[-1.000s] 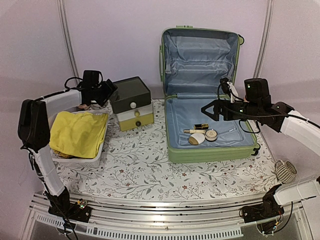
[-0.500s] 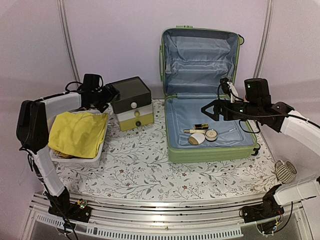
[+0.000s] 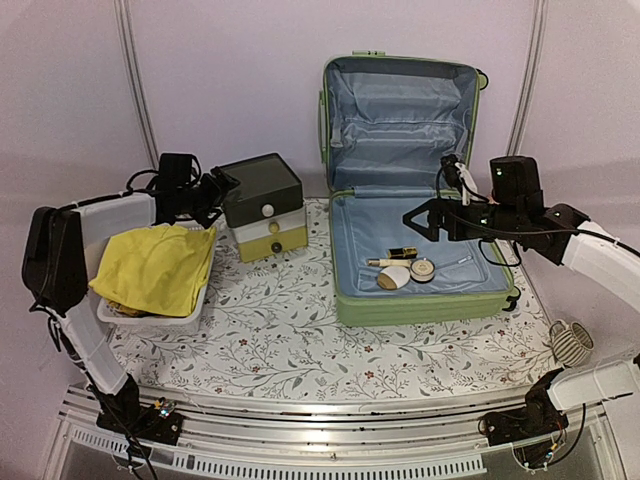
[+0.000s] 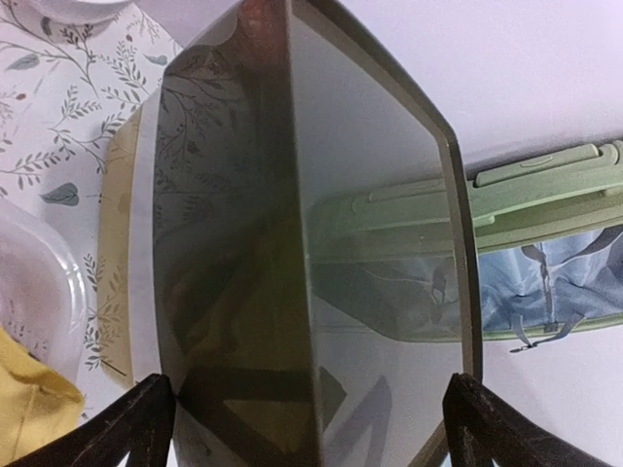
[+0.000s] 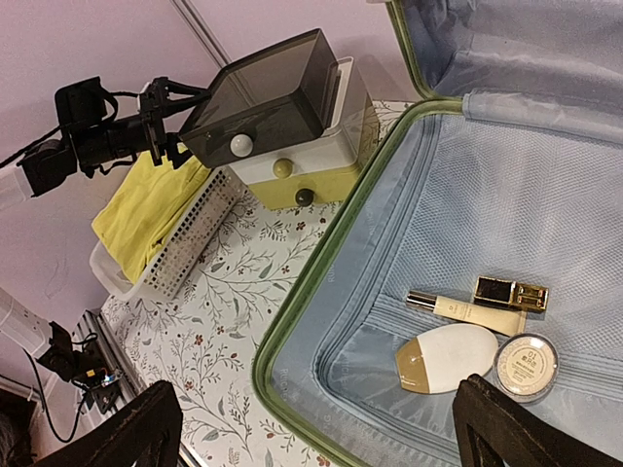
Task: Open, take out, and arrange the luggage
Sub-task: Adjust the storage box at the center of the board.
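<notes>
Nearest the arms the floral counter (image 3: 300, 340) carries a white basket (image 3: 150, 318) heaped with a yellow cloth (image 3: 155, 265) on the left. On the right is the luggage (image 3: 420, 305), lying open with its lower shell flat.

In that shell four small cosmetics lie bunched together: an oval white bottle (image 5: 443, 355), a round compact (image 5: 526, 362), a slim tube (image 5: 458, 309) and a gold case (image 5: 511, 292). The right fingers (image 5: 136, 428) are spread wide and hold nothing. A reach for one piece would likely nudge its neighbours, since they lie touching or nearly so. The smooth, rounded pieces could also slip from a pinch. A fingertip driven low might snag the mesh lining.

Further back, the left fingers (image 4: 122, 428) are likewise released, straddling a corner of the dark-topped drawer box (image 3: 262, 205). Whether they touch it cannot be told. A forward push there could shove the box.

Farthest back, the lid stands upright by the wall. A knock from the right arm might bring it down.

The luggage's lower shell lies directly beneath the right fingers, clear of them. The left fingers are well apart from it, with the drawer box between.
</notes>
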Action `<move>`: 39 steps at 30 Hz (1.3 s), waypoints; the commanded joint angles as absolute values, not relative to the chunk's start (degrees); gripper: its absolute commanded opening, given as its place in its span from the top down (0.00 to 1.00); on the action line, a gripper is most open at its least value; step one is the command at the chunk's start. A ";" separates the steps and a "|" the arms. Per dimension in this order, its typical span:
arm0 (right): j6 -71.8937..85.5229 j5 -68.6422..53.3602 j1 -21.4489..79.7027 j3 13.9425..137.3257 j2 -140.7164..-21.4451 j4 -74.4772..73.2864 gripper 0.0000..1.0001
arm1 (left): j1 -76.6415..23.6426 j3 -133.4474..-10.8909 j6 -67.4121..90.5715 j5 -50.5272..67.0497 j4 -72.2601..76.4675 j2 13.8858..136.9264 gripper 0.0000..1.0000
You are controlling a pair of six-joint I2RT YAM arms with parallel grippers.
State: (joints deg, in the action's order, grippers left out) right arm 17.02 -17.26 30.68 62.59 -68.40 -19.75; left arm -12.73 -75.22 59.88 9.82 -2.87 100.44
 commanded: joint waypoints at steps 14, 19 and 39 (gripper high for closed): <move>16.96 -17.50 30.32 62.55 -66.01 -19.70 0.01 | -9.47 -57.83 62.35 14.07 12.80 88.36 0.02; 17.29 -17.96 30.32 62.57 -66.26 -19.47 0.01 | -7.65 -54.25 61.08 20.22 16.00 87.29 0.02; 17.86 -18.46 30.32 62.57 -66.01 -19.50 0.01 | -4.17 -53.55 64.38 31.22 28.01 95.06 0.02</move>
